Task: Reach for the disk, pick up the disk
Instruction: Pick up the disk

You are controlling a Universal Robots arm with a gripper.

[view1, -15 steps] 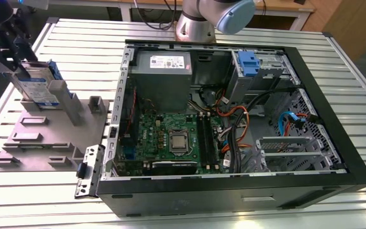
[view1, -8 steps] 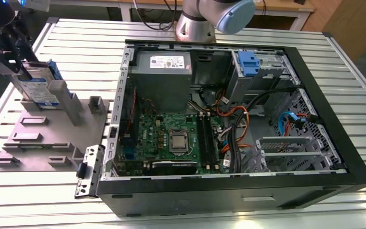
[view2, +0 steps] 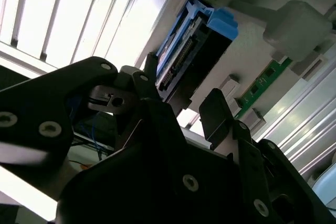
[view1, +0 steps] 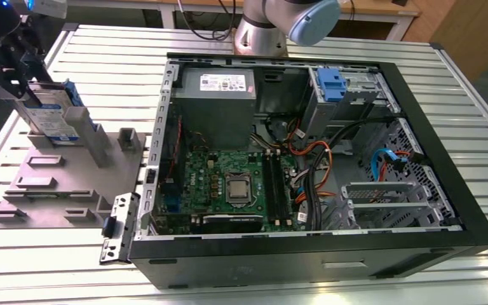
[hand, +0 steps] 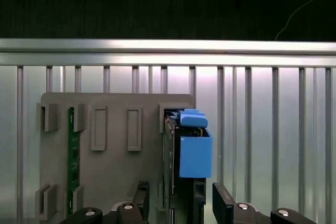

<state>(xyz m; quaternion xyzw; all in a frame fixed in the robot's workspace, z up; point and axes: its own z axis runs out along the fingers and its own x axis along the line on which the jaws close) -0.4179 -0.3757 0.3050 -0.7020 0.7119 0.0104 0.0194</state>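
At the exterior view's far left, the gripper (view1: 30,94) sits low over a grey holder plate (view1: 58,184) that lies on the slatted metal table (view1: 49,279). The disk (view1: 53,119) stands on edge in a slot of that plate, and its upper end is between the jaws. In the first wrist view the two black fingers (hand: 223,203) flank the disk (hand: 189,150) with a sliver of space on each side. The gripper (hand: 181,205) therefore looks open around the disk and has not yet clamped it. The second wrist view agrees: the disk's connector end (view2: 184,51) pokes up between the parted jaws. A green memory stick (hand: 70,156) sits in another slot of the same plate, well apart from the disk.

To the right is the open computer case (view1: 473,222), with its power supply (view1: 214,95) and a blue caddy (view1: 329,86) inside.

The main risk, as I judge it, is the jaws closing on the blue plastic rails rather than the metal body. The rails could flex and let the disk slip. A pull that is not in line with the slot could also jam the disk and drag the plate with it.

The disk carries a white-and-blue label and the power supply a white sticker. I cannot read the print on either.
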